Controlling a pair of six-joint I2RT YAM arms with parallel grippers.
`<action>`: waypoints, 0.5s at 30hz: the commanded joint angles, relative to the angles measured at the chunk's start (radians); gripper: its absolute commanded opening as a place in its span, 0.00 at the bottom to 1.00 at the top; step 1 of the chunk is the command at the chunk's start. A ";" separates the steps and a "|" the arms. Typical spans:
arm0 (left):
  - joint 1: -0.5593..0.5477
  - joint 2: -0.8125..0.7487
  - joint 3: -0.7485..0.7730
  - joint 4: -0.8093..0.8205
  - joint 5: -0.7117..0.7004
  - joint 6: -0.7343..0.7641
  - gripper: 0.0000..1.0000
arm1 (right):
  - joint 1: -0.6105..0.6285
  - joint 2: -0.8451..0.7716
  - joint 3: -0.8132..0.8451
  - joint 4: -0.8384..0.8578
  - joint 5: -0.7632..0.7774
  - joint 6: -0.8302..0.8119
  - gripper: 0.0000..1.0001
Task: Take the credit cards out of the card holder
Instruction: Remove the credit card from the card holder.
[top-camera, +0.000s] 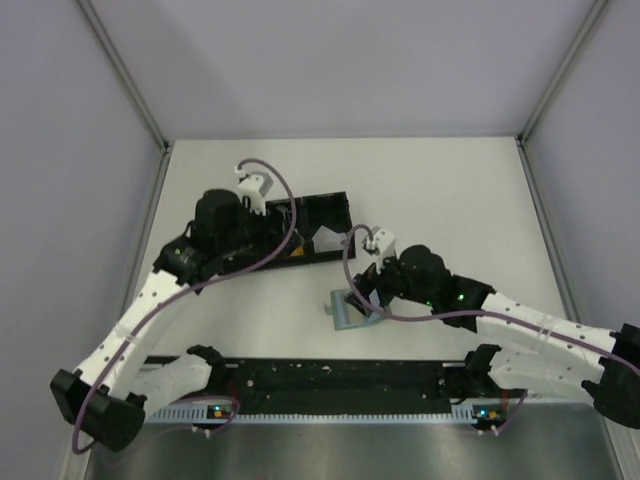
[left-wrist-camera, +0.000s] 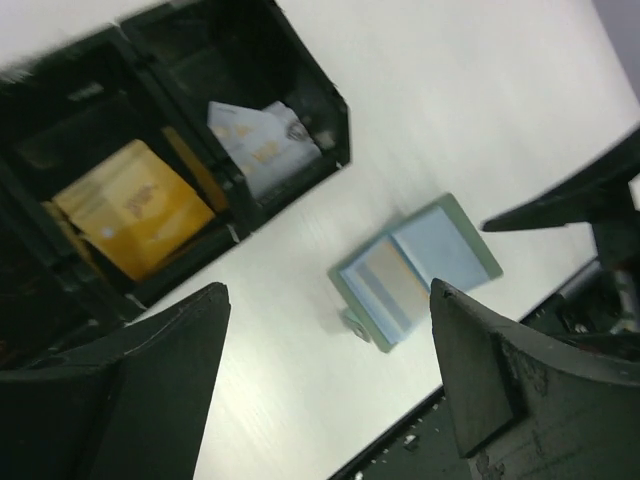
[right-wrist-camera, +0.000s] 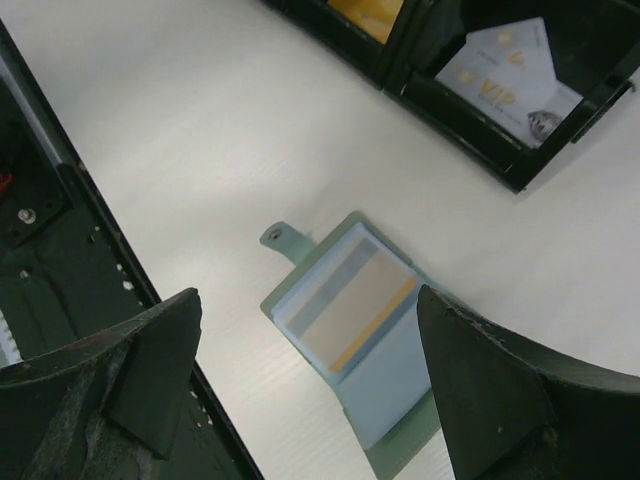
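Hovering wide open and empty, the right tool (right-wrist-camera: 307, 300) hangs just above the unfolded card holder (right-wrist-camera: 395, 388).

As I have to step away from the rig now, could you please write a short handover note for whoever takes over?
Left gripper: open, empty, by the black tray.
Right gripper: open, empty, over the card holder.
The card holder lies open on the table; a tan card with a grey stripe sits in its pocket.
Done: a gold card and a silvery card lie in separate tray compartments.
Left: pull out the tan card; whether more cards lie under it cannot be seen.
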 joint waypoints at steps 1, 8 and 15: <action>-0.095 -0.131 -0.242 0.320 0.035 -0.185 0.84 | 0.105 0.112 0.038 -0.017 0.178 -0.043 0.86; -0.215 -0.171 -0.472 0.460 -0.052 -0.277 0.81 | 0.231 0.296 0.032 0.025 0.384 -0.012 0.80; -0.276 -0.071 -0.565 0.559 -0.069 -0.329 0.78 | 0.272 0.430 0.046 0.054 0.442 0.023 0.75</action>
